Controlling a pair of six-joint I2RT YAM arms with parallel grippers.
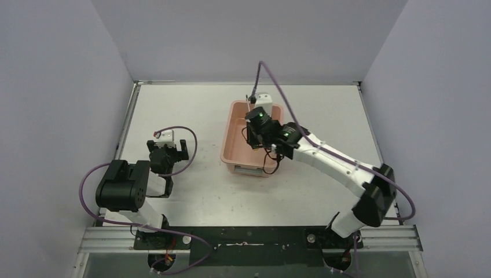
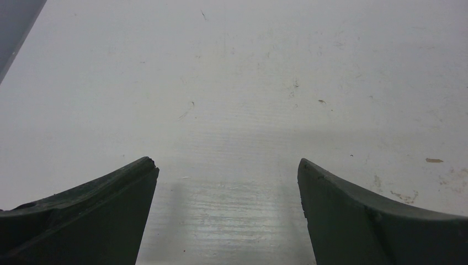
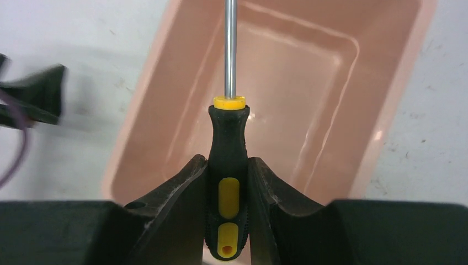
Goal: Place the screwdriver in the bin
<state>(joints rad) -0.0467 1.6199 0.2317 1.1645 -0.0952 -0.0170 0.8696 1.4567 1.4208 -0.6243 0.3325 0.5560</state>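
Holding the screwdriver (image 3: 228,138) by its handle, your right gripper (image 3: 227,168) is clamped on both sides, with the shaft pointing ahead over the bin (image 3: 381,127). The tool appears to hang above the tub's open interior, not yet resting in it. Judged: it is centred there so a release lands within the walls. Your left gripper (image 2: 227,168) sits spread wide over the table (image 2: 248,83), holding nothing, well apart from the bin.

White table (image 1: 173,110), scuffed — pink bin (image 1: 234,136) resting on it, near the centre.
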